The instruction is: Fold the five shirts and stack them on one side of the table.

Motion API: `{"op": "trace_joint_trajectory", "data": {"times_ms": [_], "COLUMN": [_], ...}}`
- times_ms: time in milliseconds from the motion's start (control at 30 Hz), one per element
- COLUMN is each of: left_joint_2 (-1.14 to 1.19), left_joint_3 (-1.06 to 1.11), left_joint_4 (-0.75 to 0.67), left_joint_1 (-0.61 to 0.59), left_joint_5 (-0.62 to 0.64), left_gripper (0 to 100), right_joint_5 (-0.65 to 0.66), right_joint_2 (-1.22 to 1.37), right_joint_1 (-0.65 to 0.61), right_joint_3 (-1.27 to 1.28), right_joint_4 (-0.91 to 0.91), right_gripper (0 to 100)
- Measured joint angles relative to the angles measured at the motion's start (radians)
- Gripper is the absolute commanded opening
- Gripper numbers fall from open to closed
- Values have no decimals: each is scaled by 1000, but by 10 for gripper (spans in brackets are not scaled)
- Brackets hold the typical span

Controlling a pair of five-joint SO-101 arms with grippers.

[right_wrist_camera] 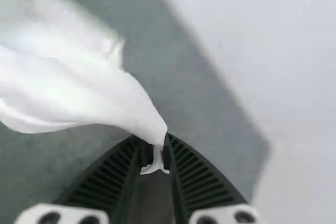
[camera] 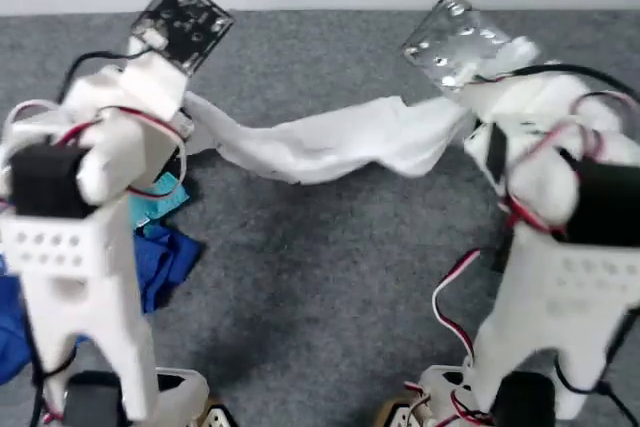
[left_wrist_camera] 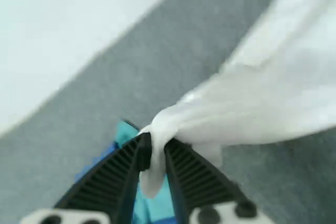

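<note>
Blue shirts: your crumpled blue shirts (camera: 165, 257) lie at about 8 o'clock on the grey table (camera: 330, 287). A teal shirt (camera: 160, 202) lies just beside them, toward the far side.
Left end effector: your left end effector (left_wrist_camera: 152, 148) sits near 10 o'clock and is pinching one end of the white shirt (camera: 340, 142). Cloth bunches out past the tips.
White shirt: it hangs strung between both end effectors. It runs from 10 o'clock across to 2 o'clock and sags mid-span. You can't tell whether the sag touches the table.
Right end effector: your right end effector (right_wrist_camera: 155, 148) sits near 2 o'clock, clamped on the shirt's other end. A small tab of cloth pokes out between the fingers.
</note>
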Motion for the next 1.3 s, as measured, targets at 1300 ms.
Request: {"op": "trace_joint_trajectory", "data": {"times_ms": [1300], "left_joint_2": [-485], "left_joint_3": [-100], "left_joint_4": [0], "left_joint_1": [9], "left_joint_5": [-255], "left_gripper": [13], "right_joint_5": [181], "right_joint_2": [-175], "right_joint_1": [143], "right_joint_3": [-729], "right_joint_4": [17], "right_gripper": [10]}}
